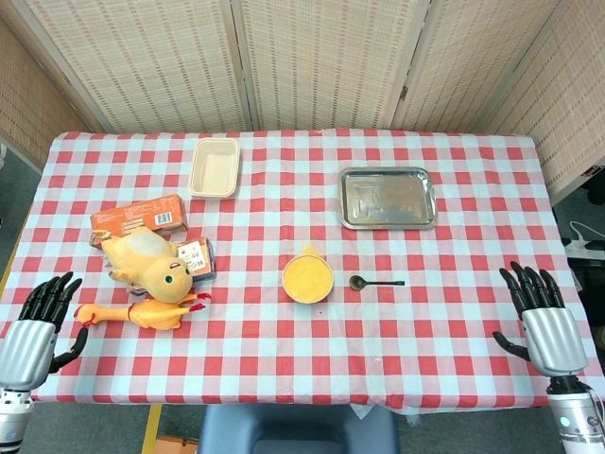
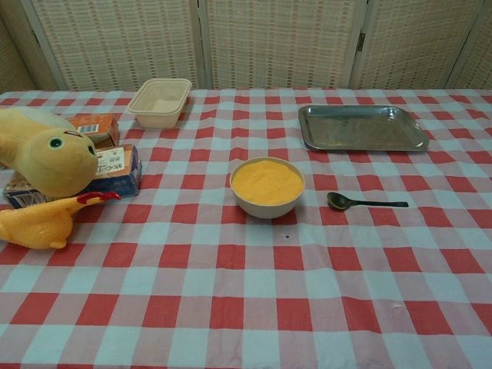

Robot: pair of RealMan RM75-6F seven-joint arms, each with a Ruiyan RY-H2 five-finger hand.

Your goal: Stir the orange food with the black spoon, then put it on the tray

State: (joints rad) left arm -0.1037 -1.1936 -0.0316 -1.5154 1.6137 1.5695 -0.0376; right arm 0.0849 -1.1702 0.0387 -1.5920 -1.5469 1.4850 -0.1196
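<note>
My left robot hand (image 1: 40,322) and right robot hand (image 1: 544,317) wait spread and empty at the tabletop's (image 1: 425,350) near edge — spoon (image 1: 374,282) lies just right of the bowl (image 1: 307,277), tray (image 1: 388,198) beyond.

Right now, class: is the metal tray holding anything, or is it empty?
Empty. The metal tray shows only its bare shiny bottom in both views; the black spoon lies on the tablecloth, apart from it.
</note>
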